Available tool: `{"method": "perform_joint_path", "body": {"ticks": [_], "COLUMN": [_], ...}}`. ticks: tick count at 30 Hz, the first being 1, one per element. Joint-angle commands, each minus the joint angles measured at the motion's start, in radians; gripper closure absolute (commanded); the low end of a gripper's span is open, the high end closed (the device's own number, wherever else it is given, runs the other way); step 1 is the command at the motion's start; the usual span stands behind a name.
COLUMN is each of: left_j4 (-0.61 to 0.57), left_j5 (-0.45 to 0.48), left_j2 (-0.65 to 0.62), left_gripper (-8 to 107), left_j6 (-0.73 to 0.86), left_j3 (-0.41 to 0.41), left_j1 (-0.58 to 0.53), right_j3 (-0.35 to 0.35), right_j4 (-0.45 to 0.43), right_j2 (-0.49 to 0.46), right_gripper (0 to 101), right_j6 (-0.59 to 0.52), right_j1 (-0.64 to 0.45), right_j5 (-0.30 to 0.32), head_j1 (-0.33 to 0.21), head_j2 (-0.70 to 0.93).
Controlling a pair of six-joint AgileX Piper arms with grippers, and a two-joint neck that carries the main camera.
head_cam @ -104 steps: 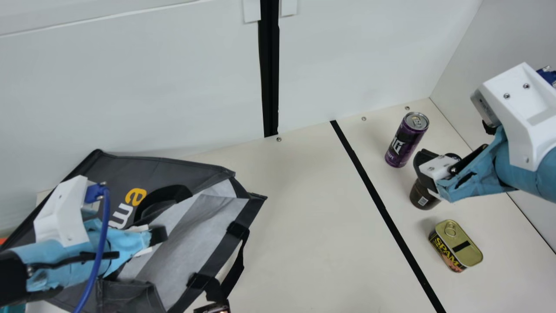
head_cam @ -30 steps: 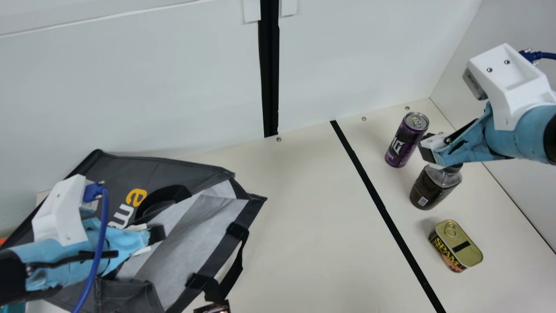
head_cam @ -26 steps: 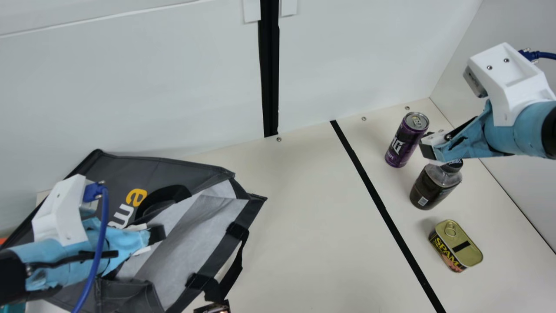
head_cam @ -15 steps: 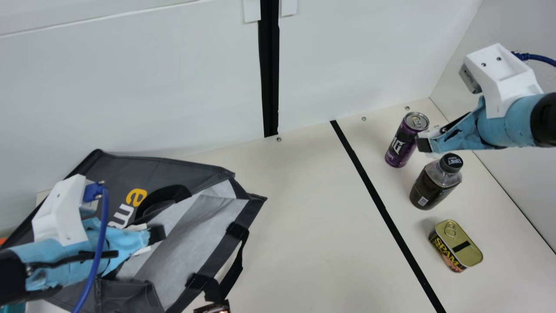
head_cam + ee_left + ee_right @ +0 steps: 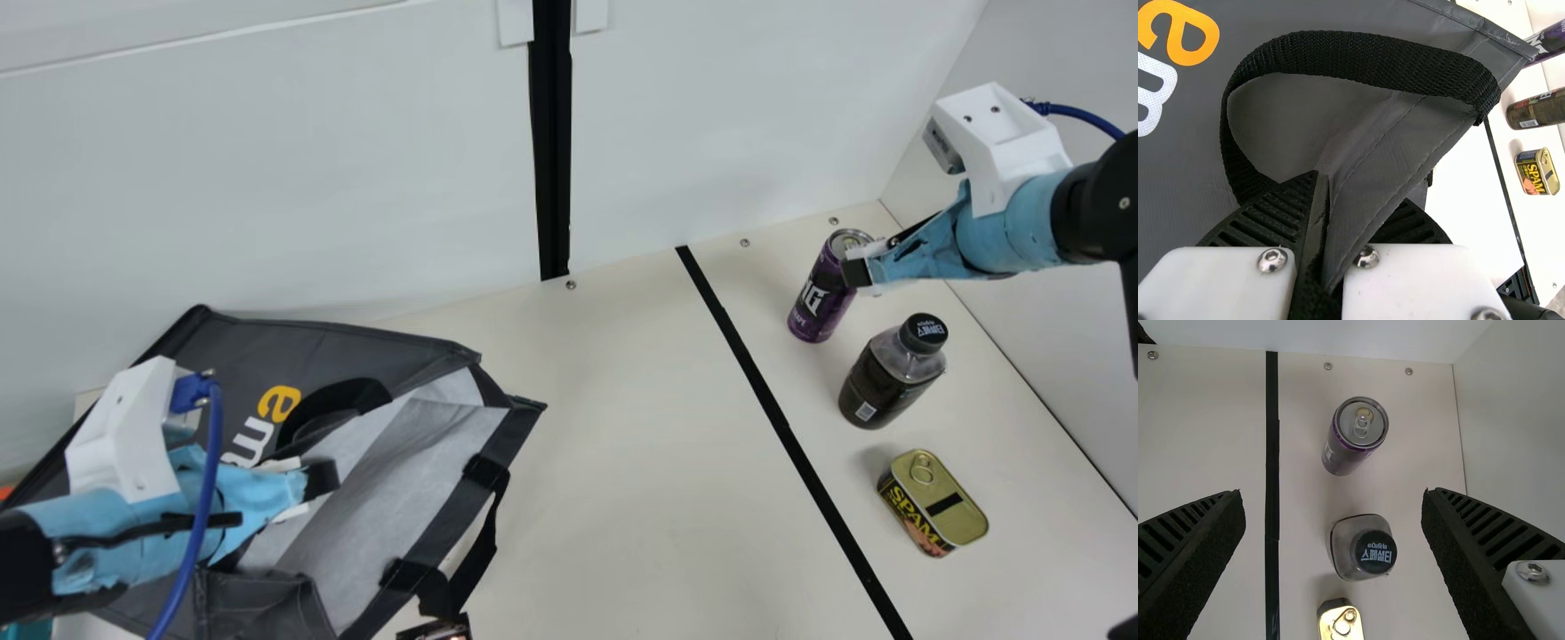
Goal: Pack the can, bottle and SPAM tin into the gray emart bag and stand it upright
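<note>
On the cream table (image 5: 640,498), main view: purple metal can (image 5: 813,307), dark plastic bottle (image 5: 876,387), gold-lidded SPAM tin (image 5: 933,502), outside gray fabric bag (image 5: 356,342). Left wrist view: my left gripper (image 5: 1338,207) pinches the bag's edge. Right wrist view: right gripper (image 5: 1333,495) spread wide, empty; likely next pick, needing centring, then lowering.

Purple can (image 5: 811,307) upright nr tabletop's back R corner; dark, black-capped bottle (image 5: 880,391) & gold-lidded SPAM tin (image 5: 929,493) upright toward R edge. Gray emart bag (image 5: 356,342) at L, mouth open, prob. on its side.
</note>
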Motion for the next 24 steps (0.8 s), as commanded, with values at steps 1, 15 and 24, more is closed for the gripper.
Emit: {"method": "perform_joint_path", "body": {"ticks": [1,15,24], "left_j4": [0.0,0.0,0.0], "left_j5": [0.0,0.0,0.0], "left_j2": [0.0,0.0,0.0], "left_gripper": [107,107,107], "left_j6": [0.0,0.0,0.0], "left_j3": [0.0,0.0,0.0], "left_j1": [0.0,0.0,0.0], "right_j3": [-0.012,-0.121,-0.207], "right_j4": [-0.001,-0.009,-0.019], "right_j2": [0.021,0.171,0.274], "right_gripper": [6,6,6], "right_j6": [0.005,0.032,0.044], "right_j1": [-0.001,0.005,0.011], "right_j5": [0.002,0.009,0.027], "head_j1": [-0.023,-0.023,-0.023], "head_j2": [-0.002,-0.002,-0.002]}}
